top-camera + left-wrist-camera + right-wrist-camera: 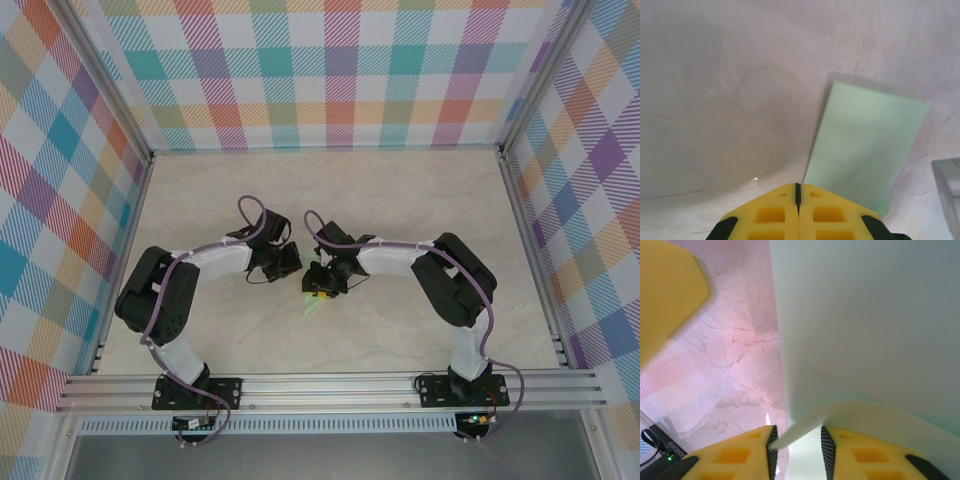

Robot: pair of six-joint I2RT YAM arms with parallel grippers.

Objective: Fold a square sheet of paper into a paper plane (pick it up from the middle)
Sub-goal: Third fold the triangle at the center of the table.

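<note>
top external: the left gripper and the right gripper sit close together over the table. the folded green paper protrudes just beside the right gripper, on its base-ward side.

left wrist: the left gripper has its jaws pressed together, gripping nothing. the paper lies ahead-right of its tips, apart from them.

right wrist: the right gripper has its jaws narrowly parted. a paper edge passes between them, and the sheet extends ahead-right.

Table: pale marbled top, veined beneath both jaws.
Paper: pale green, ahead-right of left jaws, edge between right jaws; contact with top unclear.
</note>
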